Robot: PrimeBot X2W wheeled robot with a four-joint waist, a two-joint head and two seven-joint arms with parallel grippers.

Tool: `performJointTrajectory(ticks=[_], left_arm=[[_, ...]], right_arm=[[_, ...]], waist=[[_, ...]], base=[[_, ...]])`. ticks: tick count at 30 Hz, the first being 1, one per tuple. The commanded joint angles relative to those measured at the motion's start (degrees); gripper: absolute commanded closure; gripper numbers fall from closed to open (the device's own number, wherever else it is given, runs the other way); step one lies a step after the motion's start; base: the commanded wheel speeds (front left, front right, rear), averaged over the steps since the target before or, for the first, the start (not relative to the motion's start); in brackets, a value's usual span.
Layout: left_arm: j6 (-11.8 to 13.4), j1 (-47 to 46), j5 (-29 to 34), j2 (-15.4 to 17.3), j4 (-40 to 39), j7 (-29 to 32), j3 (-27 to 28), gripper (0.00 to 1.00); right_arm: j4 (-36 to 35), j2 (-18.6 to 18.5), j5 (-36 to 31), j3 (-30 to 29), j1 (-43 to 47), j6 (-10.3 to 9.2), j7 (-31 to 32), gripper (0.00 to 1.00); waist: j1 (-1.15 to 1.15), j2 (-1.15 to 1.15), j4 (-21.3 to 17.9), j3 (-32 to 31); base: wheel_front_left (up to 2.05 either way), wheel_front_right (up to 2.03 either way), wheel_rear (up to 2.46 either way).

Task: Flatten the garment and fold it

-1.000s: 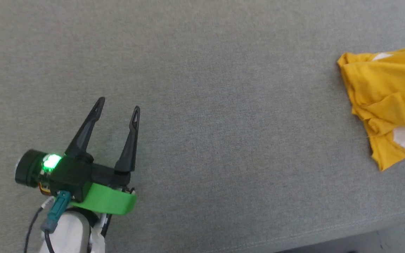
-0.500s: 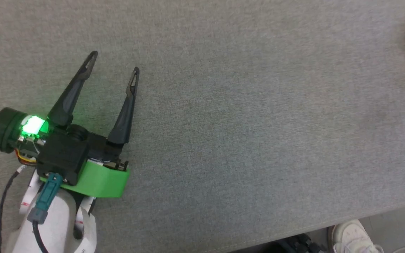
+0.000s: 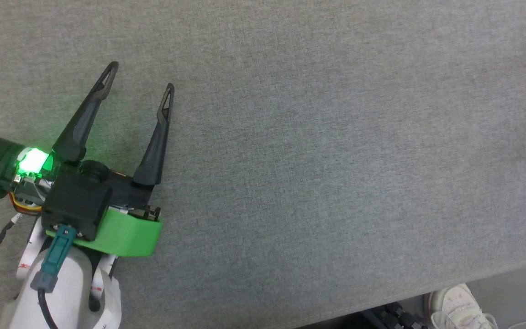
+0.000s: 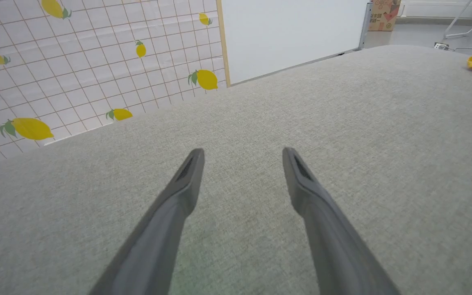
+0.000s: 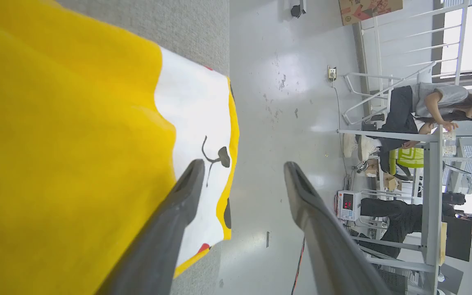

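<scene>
Right gripper point(image 5: 243, 164): fingers spread, empty, beside the garment point(image 5: 68, 143).
Left gripper point(image 3: 140, 76): fingers spread, empty.
Change: head view swung left; flattening likely unfinished.

Grey table point(image 3: 318, 160) cover: woven cloth, matt, a little rough. Left gripper point(image 3: 139, 76) fingers are matt black plastic, and its green collar point(image 3: 128, 235) is smooth plastic with a faint sheen. At the right, the shirt point(image 5: 55, 143): soft matt yellow cloth, flat white print. Floor point(image 5: 293, 102) pale, smooth and glossy.
</scene>
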Motion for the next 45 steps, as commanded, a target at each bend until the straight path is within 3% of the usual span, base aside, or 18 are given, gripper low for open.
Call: performJointTrajectory(ticks=[1,9,14,18,23,31,37,45], left_arm=[[0.56,-0.02,-0.57,-0.05,0.29,-0.38,0.13,0.00],[2.19,1.14,-2.47,-2.41,4.57,-3.92,-0.34,0.00],[3.68,3.07,-3.66,-4.41,9.77,-7.64,-0.67,0.00],[6.28,4.85,-4.80,-6.33,13.34,-9.44,0.63,0.00],[7.71,7.54,-6.75,-8.12,15.51,-11.15,1.60,0.00],[8.25,11.67,-8.88,-9.14,16.56,-11.93,2.39,0.00],[9.69,15.15,-9.18,-10.04,17.15,-12.17,2.87,0.00],[9.87,17.43,-9.33,-10.88,18.39,-12.32,2.60,0.00]], right_arm=[[0.65,0.44,-0.62,-0.54,-1.28,-0.11,-0.73,0.00],[4.16,2.19,-0.52,-3.03,-0.86,-0.11,-5.68,0.00],[5.61,6.51,1.38,-3.74,1.62,-0.11,-12.01,0.00],[4.45,11.31,2.86,-5.45,4.46,-0.11,-17.22,0.00],[-0.80,19.39,4.04,-8.18,10.34,-0.11,-21.59,0.00],[-13.41,27.54,7.48,-8.31,20.54,-0.11,-22.21,0.00],[-23.61,31.59,9.42,-5.66,28.56,-0.11,-20.85,0.00],[-32.14,33.73,11.45,-1.89,36.35,-0.11,-19.94,0.00]], waist=[[-0.01,0.00,0.28,-1.25],[-0.01,0.00,1.89,-7.03],[-0.01,0.00,3.54,-13.10],[-0.01,0.00,5.21,-17.96],[-0.01,0.00,7.32,-23.67],[-0.01,0.00,10.43,-30.36],[-0.01,0.00,12.15,-34.85],[-0.01,0.00,13.77,-39.03]], base=[[0.00,0.00,0.00],[0.00,0.00,0.00],[0.00,0.00,0.00],[0.00,0.00,0.00],[0.00,0.00,0.00],[0.00,0.00,0.00],[0.00,0.00,0.00],[0.00,0.00,0.00]])
